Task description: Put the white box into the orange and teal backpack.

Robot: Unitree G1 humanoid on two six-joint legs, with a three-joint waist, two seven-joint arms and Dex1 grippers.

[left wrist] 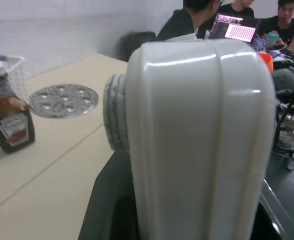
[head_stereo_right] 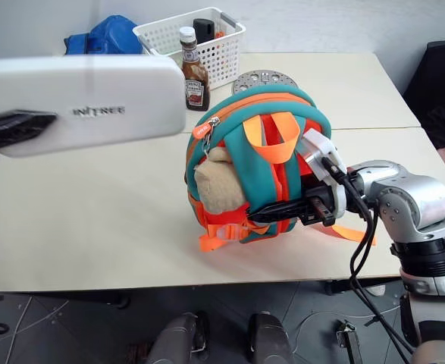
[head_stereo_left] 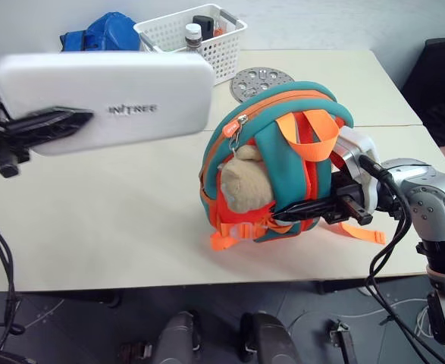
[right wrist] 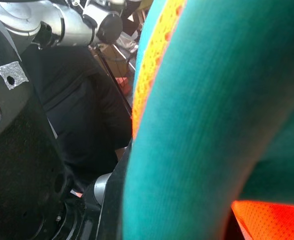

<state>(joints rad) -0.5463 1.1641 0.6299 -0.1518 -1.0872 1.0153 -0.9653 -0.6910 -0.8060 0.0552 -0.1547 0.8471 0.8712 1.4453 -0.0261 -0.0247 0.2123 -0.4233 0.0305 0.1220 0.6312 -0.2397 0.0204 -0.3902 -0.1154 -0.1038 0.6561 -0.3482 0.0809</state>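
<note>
The left arm comes in from the left side and is raised high above the table level. Its gripper (head_stereo_left: 51, 125) points level, toward the right, and its two black fingers (head_stereo_left: 63, 120) are closed flat on one end of the box (head_stereo_left: 108, 98), which is held in the air.

The right arm reaches in from the right, with the silver forearm bent inward. Its gripper (head_stereo_left: 298, 211) points to the left, nearly level, and the fingers are pinched on a strap at the lower part of the backpack (head_stereo_left: 271, 144), keeping it upright.
</note>
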